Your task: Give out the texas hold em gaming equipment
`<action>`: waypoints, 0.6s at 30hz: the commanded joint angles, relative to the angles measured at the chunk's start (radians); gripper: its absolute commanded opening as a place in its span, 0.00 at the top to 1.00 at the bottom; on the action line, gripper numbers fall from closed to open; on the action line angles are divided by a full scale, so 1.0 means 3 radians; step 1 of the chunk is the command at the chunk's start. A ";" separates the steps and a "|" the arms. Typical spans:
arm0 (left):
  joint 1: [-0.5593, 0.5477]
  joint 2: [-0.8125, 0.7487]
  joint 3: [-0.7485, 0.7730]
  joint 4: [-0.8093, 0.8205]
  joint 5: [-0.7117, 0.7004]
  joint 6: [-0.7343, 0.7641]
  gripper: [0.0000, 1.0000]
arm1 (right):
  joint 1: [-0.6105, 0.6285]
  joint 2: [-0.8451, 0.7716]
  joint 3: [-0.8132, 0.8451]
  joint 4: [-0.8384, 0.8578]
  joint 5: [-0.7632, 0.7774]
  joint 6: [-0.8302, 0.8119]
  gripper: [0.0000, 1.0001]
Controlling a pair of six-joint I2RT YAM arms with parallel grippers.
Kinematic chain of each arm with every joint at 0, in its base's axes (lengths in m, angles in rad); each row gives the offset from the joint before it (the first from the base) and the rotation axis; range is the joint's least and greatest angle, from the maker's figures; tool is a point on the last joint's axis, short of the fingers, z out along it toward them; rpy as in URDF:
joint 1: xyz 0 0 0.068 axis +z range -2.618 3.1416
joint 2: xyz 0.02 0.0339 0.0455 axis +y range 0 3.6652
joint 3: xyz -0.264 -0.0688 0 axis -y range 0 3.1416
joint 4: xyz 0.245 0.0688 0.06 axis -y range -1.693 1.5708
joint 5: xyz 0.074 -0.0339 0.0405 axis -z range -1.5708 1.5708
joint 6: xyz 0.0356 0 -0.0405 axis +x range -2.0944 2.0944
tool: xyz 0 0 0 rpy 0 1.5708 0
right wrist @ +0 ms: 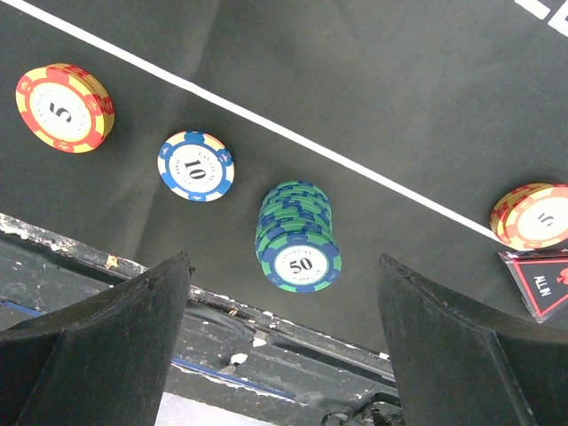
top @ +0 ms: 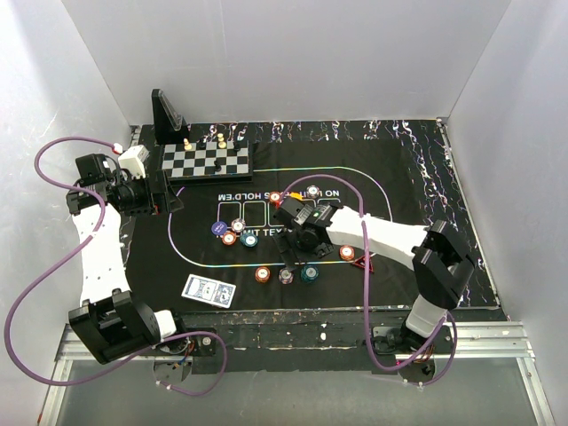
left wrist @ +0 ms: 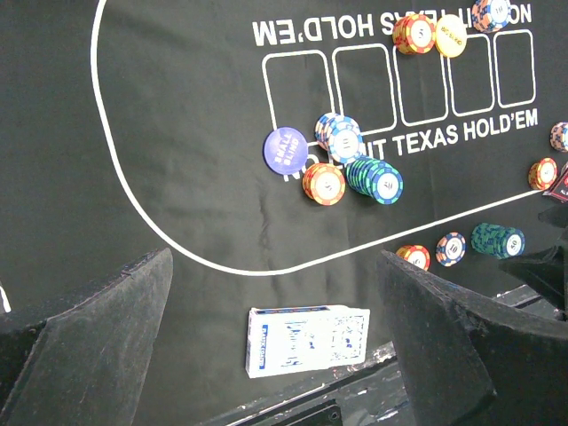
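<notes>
The round chip stack (right wrist: pixel 300 238) was green with blue stripes; the lone round chip (right wrist: pixel 196 166), blue-white; the outer round chip (right wrist: pixel 64 106), red-yellow. The felt mat (right wrist: pixel 373 80) was black, white-lined. The triangular plastic marker (right wrist: pixel 541 284) was red.

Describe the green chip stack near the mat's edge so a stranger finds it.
Start at the near edge of the black poker mat, outside the white oval line. Beside the orange 5 chip and blue 10 chip, the green stack is rightmost, tallest and marked 50.
</notes>
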 commanded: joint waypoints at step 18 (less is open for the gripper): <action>0.0017 -0.0091 0.0099 -0.0022 0.0028 0.0013 0.00 | 0.0091 0.0007 -0.0392 0.0467 0.0123 0.0204 0.19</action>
